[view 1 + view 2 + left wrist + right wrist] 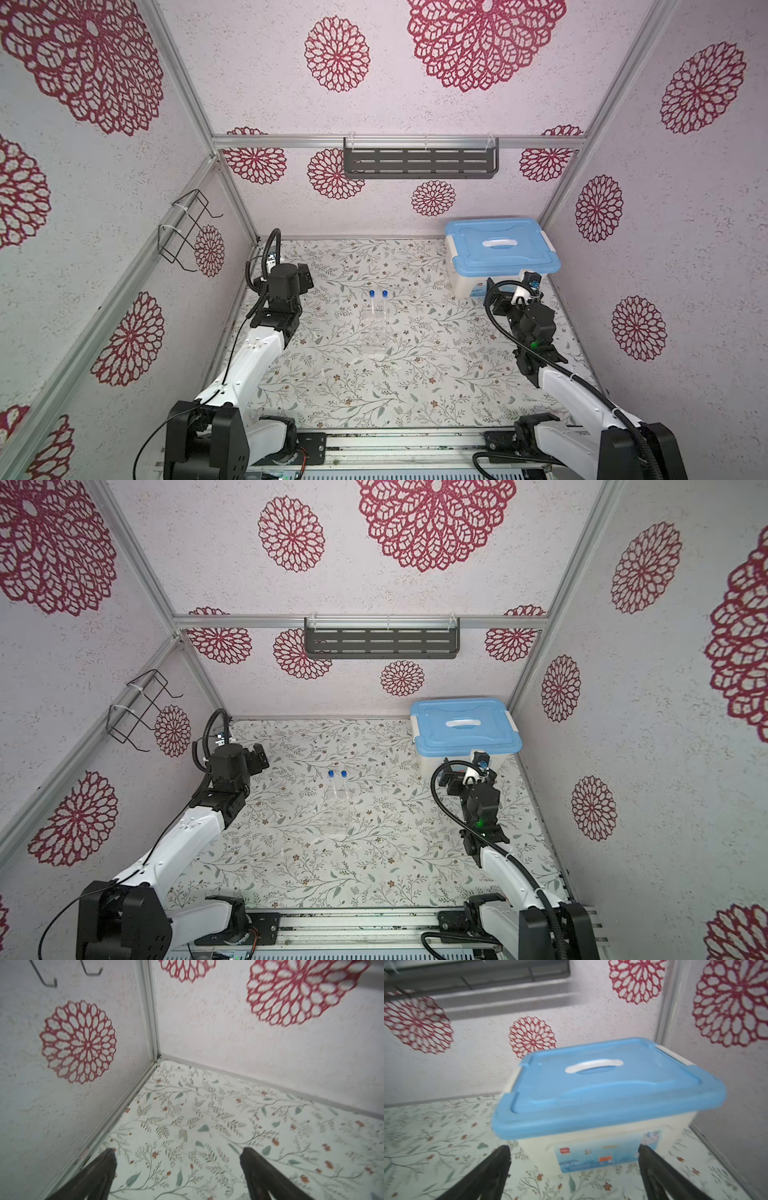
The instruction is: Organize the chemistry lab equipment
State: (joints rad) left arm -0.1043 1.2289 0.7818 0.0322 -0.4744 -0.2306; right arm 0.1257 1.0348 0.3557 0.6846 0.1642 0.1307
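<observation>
Two slim clear tubes with blue caps (372,305) (385,304) stand upright in a small clear tube rack (376,338) at mid-table; both top views show them (331,784) (344,784), with the rack (337,823) under them. My left gripper (178,1150) is open and empty over bare table near the far left corner (305,276), well left of the rack. My right gripper (574,1148) is open and empty, facing the labelled front of the blue-lidded box (602,1088), far right of the rack (498,301).
The blue-lidded storage box (500,245) stands shut in the far right corner. A dark slotted shelf (419,162) hangs on the back wall. A black wire holder (187,228) is fixed to the left wall. Walls enclose the floral table (415,374) on three sides.
</observation>
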